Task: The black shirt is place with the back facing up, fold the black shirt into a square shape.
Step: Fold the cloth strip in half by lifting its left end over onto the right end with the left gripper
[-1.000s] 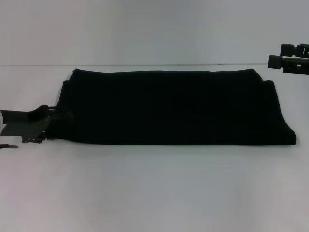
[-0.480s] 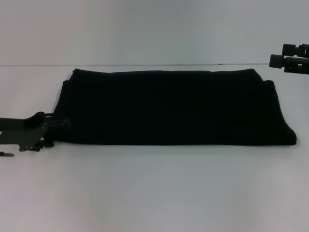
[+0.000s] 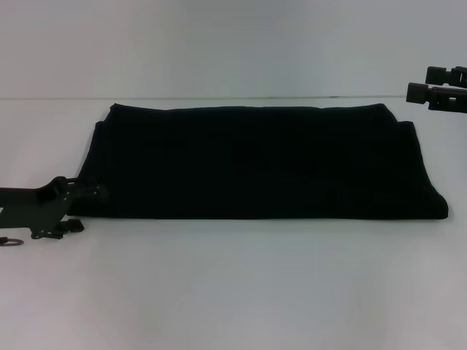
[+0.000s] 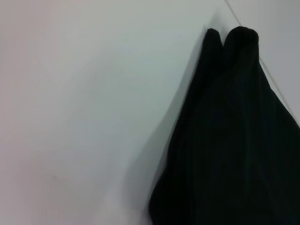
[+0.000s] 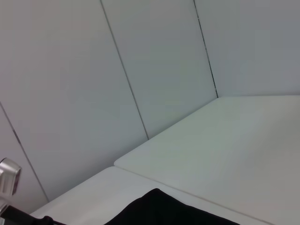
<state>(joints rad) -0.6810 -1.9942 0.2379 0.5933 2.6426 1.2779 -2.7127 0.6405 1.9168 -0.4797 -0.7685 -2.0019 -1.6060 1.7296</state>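
The black shirt (image 3: 255,160) lies flat on the white table as a wide folded rectangle, with a second layer stepping out at its right end. My left gripper (image 3: 89,208) is low at the shirt's near left corner, its fingers apart, the upper fingertip (image 3: 101,191) against the cloth edge. The left wrist view shows only a folded end of the black shirt (image 4: 234,140) on the table, no fingers. My right gripper (image 3: 427,82) hangs raised beyond the shirt's far right corner, open and holding nothing. A small part of the black shirt (image 5: 159,211) shows in the right wrist view.
The white table (image 3: 233,284) spreads wide in front of the shirt. Its back edge (image 3: 219,98) meets another white table top just behind the shirt, with a pale panelled wall (image 5: 117,70) farther back.
My left gripper has dropped lower and slid toward the table's front at the shirt's left corner. The shirt and the right gripper have hardly moved.
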